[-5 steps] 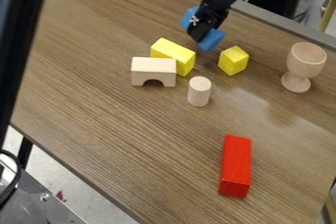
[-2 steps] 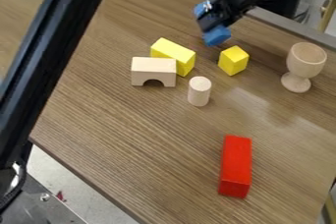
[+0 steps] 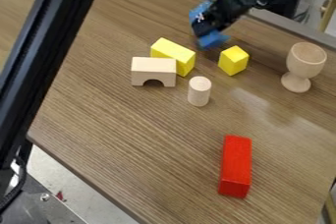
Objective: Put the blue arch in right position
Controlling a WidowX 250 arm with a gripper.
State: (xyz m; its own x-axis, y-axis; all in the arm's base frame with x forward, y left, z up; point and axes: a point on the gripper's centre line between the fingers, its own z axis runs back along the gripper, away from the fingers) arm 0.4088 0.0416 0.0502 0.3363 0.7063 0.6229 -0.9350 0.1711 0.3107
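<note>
Since a second ago, the blue arch (image 3: 212,40) and black bar (image 3: 46,46) have shifted rightward

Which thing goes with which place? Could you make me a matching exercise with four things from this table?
Things
1. blue arch
2. red block
3. wooden goblet
4. plain wooden arch

Places
A. upright, to the right of the small yellow block
B. partly in front of the longer yellow block
C. in the grip of the tool
D. nearest the bottom edge of the picture

Right pairs: 1-C, 2-D, 3-A, 4-B
</note>
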